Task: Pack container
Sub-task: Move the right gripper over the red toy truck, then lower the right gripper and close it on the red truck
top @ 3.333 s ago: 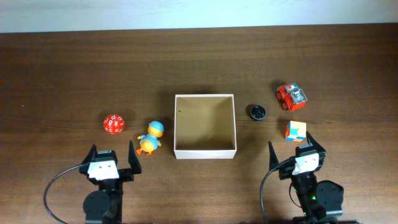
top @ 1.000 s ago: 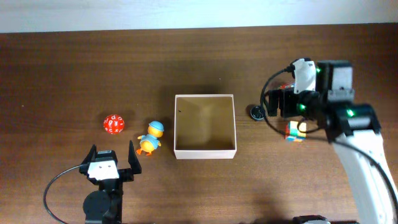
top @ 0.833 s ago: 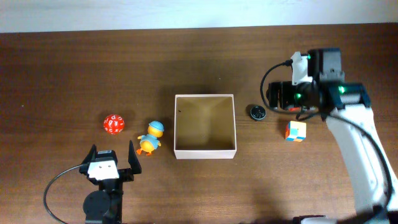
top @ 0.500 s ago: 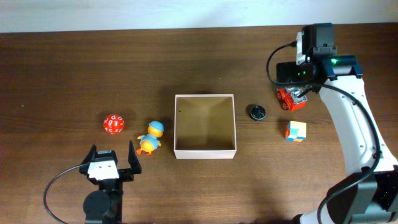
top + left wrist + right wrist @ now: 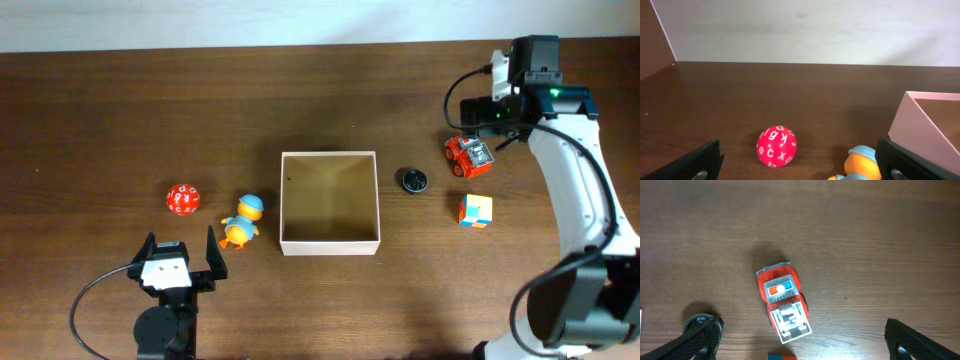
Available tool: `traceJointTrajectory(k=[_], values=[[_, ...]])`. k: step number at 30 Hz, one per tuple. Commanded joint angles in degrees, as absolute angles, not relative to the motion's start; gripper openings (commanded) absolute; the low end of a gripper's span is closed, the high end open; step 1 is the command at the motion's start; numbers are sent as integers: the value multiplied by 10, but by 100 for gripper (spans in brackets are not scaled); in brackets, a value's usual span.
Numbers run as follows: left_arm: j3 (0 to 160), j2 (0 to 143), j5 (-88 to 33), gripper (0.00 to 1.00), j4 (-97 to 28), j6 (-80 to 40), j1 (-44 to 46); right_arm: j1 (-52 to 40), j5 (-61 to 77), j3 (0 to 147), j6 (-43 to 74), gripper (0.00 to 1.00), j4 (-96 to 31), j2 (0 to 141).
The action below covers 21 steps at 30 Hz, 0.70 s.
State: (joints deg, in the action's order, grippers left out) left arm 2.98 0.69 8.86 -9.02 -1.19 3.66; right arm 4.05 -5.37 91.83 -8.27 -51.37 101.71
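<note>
Right end effector (image 5: 488, 118) hangs over the far right part of the dark wooden surface (image 5: 120, 110), fingers spread wide and pinching nothing; its wrist view looks straight down on a red toy car (image 5: 784, 302) lying between the two fingertips but apart from both. Left end effector (image 5: 180, 246) sits at the near edge on the left, likewise spread and empty, and faces a red ball (image 5: 776, 146) printed with white letters. The container (image 5: 330, 246), a square shallow box with white walls and a tan inside, stands near the middle of the surface with nothing in it. Just beside its left wall stands an orange duck toy (image 5: 241, 222) with a blue cap, with the ball farther left. To its right lies a small black round thing (image 5: 414, 180), then the car, and nearer the front a multicoloured cube (image 5: 475, 210).
</note>
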Motion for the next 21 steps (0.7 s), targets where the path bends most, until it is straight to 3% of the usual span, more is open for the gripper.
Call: traceJointTrajectory(k=[1,21], values=[[27,4,93,99,-89,-17,33,44,-16,930,-111,99,-514,1051],[27,4,93,99,-89,-17,33,46,-1,928,-125,99,-507,1167]])
